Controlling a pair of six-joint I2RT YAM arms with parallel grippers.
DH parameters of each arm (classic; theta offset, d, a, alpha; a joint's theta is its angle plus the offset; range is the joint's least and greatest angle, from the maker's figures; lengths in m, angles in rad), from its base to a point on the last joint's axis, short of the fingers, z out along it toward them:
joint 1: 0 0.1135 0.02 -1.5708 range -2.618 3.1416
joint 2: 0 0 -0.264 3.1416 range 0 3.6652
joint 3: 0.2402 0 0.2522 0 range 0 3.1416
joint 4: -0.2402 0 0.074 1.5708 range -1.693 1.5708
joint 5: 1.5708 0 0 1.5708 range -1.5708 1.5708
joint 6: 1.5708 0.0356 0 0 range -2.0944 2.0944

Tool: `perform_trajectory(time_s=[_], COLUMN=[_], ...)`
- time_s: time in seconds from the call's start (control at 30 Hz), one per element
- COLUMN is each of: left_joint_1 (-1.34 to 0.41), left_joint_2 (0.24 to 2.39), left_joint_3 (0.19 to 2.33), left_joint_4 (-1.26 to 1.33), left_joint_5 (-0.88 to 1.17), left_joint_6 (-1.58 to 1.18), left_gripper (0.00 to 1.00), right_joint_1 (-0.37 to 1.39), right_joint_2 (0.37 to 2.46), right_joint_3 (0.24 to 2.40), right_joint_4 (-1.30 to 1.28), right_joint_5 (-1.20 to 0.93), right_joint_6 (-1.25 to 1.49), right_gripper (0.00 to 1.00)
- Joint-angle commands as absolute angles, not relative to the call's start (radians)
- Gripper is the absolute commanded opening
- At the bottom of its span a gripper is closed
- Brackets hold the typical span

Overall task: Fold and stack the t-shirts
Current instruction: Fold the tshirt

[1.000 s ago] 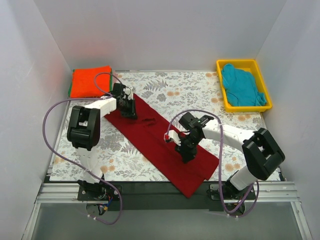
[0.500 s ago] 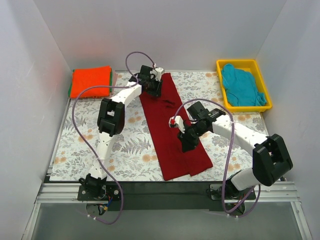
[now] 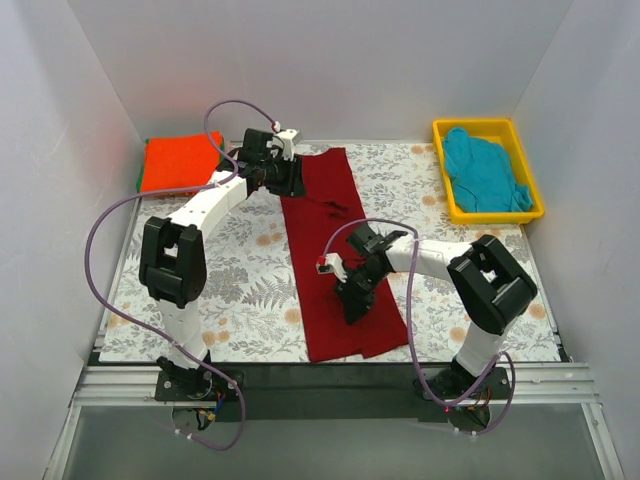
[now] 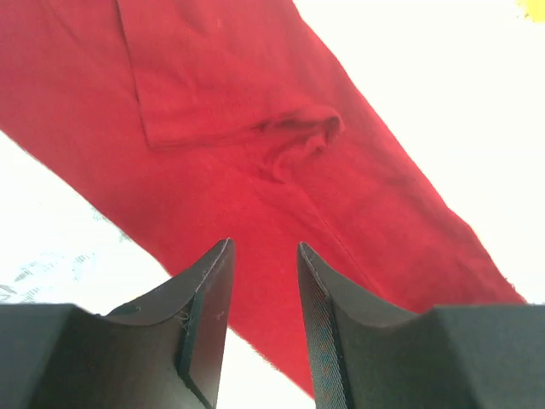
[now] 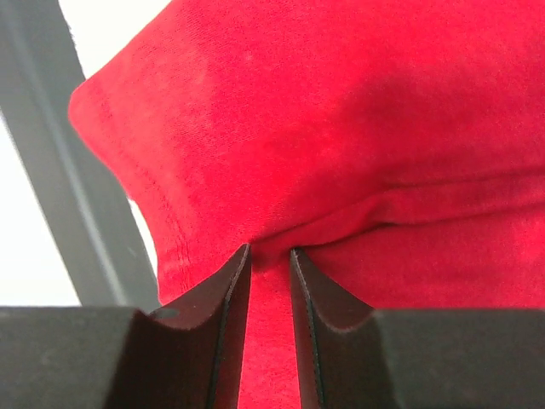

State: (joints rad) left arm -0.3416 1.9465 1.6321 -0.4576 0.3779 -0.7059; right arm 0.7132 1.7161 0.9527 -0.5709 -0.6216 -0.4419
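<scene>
Well, right gripper point(image 5: 269, 250) is part open on maroon tee point(image 3: 330, 240), left gripper point(image 4: 264, 245) gapes — orange tee point(image 3: 180, 163), bin point(image 3: 490, 126) nearby.

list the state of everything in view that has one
maroon t-shirt: folded into a long strip on the table
orange t-shirt: folded, far left corner
teal t-shirt: crumpled in the yellow bin
left fingers: open, at maroon t-shirt's far end
right fingers: part open, on maroon t-shirt
</scene>
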Motion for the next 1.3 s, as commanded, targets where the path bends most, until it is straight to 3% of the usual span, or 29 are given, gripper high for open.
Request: perform_trajectory(time_s=[0.0,0.17,0.37,0.6,0.8,1.27], left_joint_1=[-0.325,-0.319,-0.313,-0.305,-0.282,-0.163], left_joint_2=[1.892,1.887,1.875,1.948,2.019,2.330], left_joint_3=[1.554,1.528,1.447,1.431,1.436,1.713], left_joint_4=[-0.465,-0.509,-0.482,-0.428,-0.405,-0.437], left_joint_5=[0.414,0.439,0.475,0.520,0.505,0.653], left_joint_6=[-0.742,-0.753,-0.776,-0.831,-0.859,-0.831], left_gripper=[0.34,0.34,0.33,0.31,0.30,0.31], right_joint_1=[0.803,0.888,0.714,0.522,0.466,0.364], right_joint_2=[1.796,1.858,1.758,1.861,2.008,2.270], right_joint_3=[0.995,1.165,1.302,1.420,1.492,1.629], right_joint_4=[-0.454,-0.449,-0.511,-0.410,-0.290,-0.123], right_joint_5=[-0.713,-0.836,-0.976,-0.672,-0.539,-0.494], right_joint_6=[-0.382,-0.321,-0.284,-0.189,-0.086,0.017], right_gripper=[0.32,0.38,0.41,0.37,0.35,0.36])
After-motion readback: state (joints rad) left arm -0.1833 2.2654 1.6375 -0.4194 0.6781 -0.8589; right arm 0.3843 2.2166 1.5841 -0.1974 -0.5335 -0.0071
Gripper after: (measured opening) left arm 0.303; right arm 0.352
